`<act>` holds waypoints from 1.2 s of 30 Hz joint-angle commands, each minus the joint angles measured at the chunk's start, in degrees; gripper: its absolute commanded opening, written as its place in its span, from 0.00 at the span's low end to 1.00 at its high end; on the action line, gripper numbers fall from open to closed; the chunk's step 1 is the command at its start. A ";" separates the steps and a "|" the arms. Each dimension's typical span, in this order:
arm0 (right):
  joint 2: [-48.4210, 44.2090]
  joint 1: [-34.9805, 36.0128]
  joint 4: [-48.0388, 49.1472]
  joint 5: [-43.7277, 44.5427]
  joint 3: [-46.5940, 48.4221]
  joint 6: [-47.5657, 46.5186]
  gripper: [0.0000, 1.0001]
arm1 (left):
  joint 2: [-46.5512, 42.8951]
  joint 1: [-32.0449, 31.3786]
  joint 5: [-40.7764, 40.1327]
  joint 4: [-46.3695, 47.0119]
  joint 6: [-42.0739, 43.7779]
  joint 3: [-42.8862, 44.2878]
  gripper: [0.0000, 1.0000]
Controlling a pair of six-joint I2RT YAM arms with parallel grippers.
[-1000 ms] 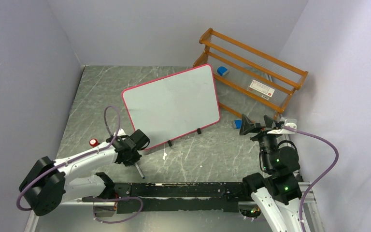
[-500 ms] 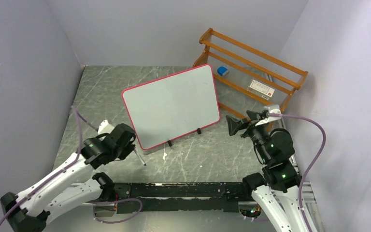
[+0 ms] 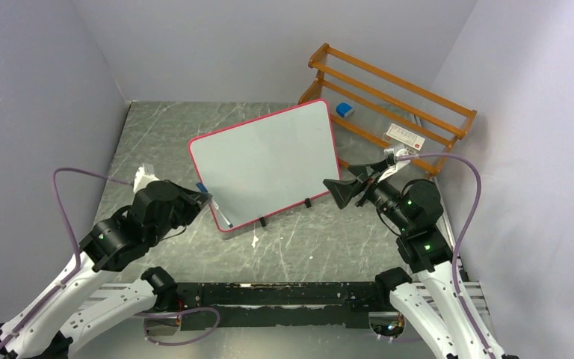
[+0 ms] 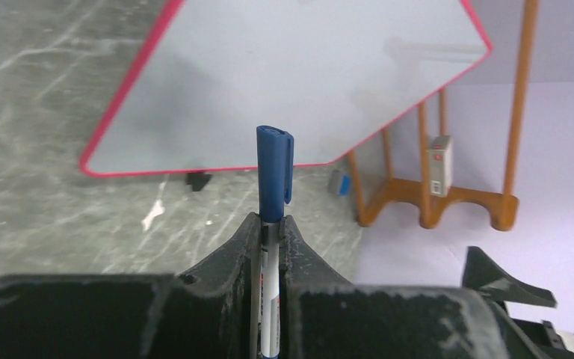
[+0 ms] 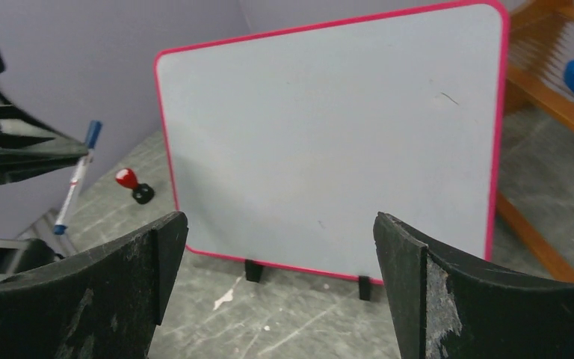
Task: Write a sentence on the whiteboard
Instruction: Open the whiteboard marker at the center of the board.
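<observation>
The whiteboard (image 3: 265, 161) stands tilted on small black feet, with a pink-red rim and a blank face; no sentence shows on it. It also shows in the left wrist view (image 4: 291, 82) and the right wrist view (image 5: 329, 142). My left gripper (image 3: 211, 200) (image 4: 270, 224) is shut on a white marker (image 3: 220, 213) (image 4: 273, 179) with its blue cap on. It holds the marker just in front of the board's lower left corner. My right gripper (image 3: 341, 191) (image 5: 280, 284) is open and empty near the board's lower right corner.
A wooden rack (image 3: 389, 105) stands at the back right, holding a blue eraser (image 3: 344, 110) and a white box with a red label (image 3: 405, 134). A small red-topped black piece (image 5: 131, 183) sits on the table left of the board. Grey walls close in on both sides.
My left arm has lifted the marker off the table and swung it up to the board's lower left corner. My right gripper has moved left toward the board.
</observation>
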 commanded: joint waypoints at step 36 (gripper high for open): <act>19.92 38.09 30.10 32.49 -0.74 6.26 0.91 | 21.52 -11.84 -7.18 48.45 -4.07 -0.76 0.05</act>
